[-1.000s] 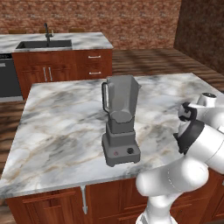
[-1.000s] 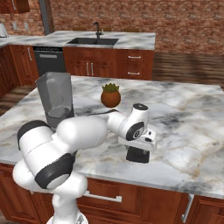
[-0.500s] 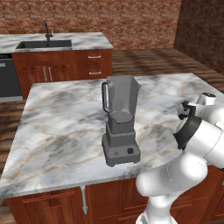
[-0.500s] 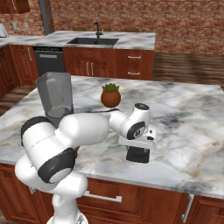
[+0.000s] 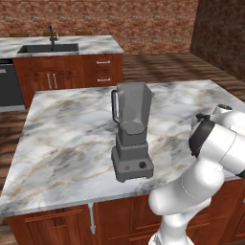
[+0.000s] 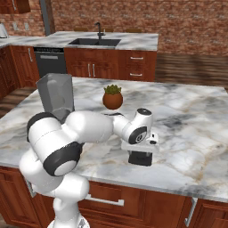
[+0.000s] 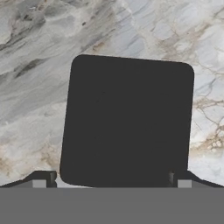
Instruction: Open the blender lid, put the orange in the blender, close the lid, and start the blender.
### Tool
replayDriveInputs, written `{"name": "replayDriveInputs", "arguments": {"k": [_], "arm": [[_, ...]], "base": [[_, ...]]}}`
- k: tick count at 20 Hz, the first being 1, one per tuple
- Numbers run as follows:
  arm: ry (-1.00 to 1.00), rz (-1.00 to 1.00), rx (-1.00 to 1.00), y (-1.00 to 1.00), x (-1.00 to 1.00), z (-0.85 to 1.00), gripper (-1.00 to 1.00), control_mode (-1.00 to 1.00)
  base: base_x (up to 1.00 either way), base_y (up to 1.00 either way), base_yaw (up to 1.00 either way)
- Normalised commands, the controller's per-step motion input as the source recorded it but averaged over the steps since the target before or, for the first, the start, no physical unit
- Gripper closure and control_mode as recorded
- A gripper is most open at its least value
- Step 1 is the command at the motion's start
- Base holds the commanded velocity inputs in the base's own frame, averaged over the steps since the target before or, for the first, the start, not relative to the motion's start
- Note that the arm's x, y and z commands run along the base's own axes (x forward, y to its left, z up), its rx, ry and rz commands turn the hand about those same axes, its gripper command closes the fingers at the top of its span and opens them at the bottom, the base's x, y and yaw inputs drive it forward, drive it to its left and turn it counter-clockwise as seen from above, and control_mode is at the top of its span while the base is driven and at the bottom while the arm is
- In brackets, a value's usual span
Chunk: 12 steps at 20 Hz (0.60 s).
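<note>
The blender (image 5: 131, 129) stands mid-counter, its grey jar open at the top with no lid on it; its dark base shows a black knob and a small red mark. It also stands at the left in the right base view (image 6: 55, 94). The blender lid (image 7: 127, 122), a dark squarish cap, lies flat on the marble to the blender's right. My gripper (image 7: 111, 180) hangs straight over the lid, open, one fingertip (image 7: 41, 180) at each side of the lid's near edge. In the right base view the gripper (image 6: 140, 155) points down at the counter. The orange is in view.
The orange, with a green leafy top, sits behind the hand on the marble island (image 5: 62, 143). A back counter with a sink (image 5: 48, 48) and faucet lies beyond a strip of wood floor. The island's front edge is close to my hand.
My arm's elbow and shoulder have swung a little. The hand stays over the lid and the jaws stay open.
</note>
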Motion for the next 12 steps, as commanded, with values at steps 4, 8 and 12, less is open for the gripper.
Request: {"name": "replayDriveInputs", "arguments": {"k": [4,8,12], "arm": [[0.0,0.06,0.0,0.0,0.11,-0.16,-1.0,-1.0],[0.0,0.05,0.0,0.0,0.06,-0.22,-1.0,-1.0],[0.0,0.04,0.0,0.0,0.06,-0.22,-1.0,-1.0]], "base": [[0.0,0.0,0.0],[0.0,0.0,0.0],[0.0,0.0,0.0]]}}
